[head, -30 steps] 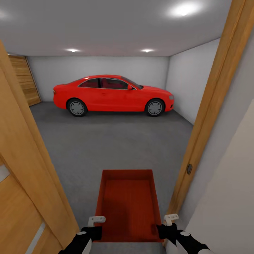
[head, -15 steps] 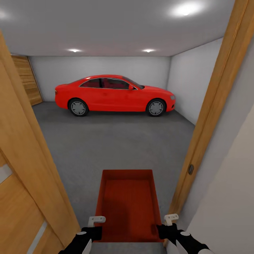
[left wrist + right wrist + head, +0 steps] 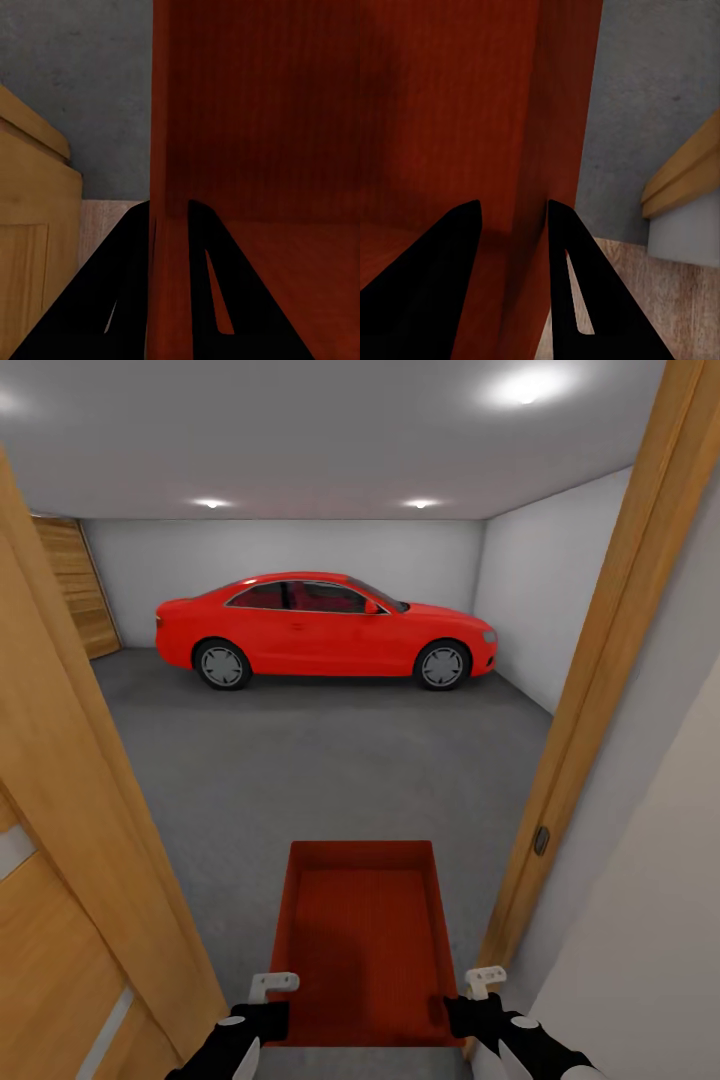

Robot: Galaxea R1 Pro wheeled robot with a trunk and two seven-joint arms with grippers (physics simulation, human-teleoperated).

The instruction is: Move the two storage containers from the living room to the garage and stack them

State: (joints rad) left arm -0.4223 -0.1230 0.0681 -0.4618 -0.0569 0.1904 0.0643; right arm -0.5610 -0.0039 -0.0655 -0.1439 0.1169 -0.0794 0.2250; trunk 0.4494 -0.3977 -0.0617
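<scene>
Comparing with earlier: scene matches half a second ago; against one second ago, whole view shifted slightly, car a touch further right.
Container [image 3: 362,940]: orange-red, ribbed, topless; lower centre of frame, carried in a wooden doorway [image 3: 600,690] above grey garage floor [image 3: 320,760].
Left claw [image 3: 262,1010]: clamped on container's left wall, one finger each side.
Right claw [image 3: 470,1005]: clamped on right wall likewise.
Background: red car [image 3: 325,625], upper centre.
Cut off: arms, at bottom edge.
</scene>
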